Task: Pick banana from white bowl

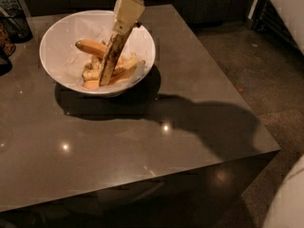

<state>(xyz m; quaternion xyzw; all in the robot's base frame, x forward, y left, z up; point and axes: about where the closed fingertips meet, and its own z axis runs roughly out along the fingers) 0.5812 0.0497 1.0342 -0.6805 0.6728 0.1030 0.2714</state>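
Note:
The large white bowl [57,37] stands at the back left of the dark table. It holds several smoother yellow-orange bananas [91,46]. The long, dark-mottled banana [112,58] hangs nearly upright, its lower end down among the other bananas in the bowl. My gripper [127,14] comes down from the top of the view over the bowl and is shut on the upper end of this banana.
The dark table [190,127] ends at a front edge and a right edge, with bare floor [266,80] beyond. A black wire basket [14,20] stands at the far left. Part of my pale body [287,198] fills the lower right corner.

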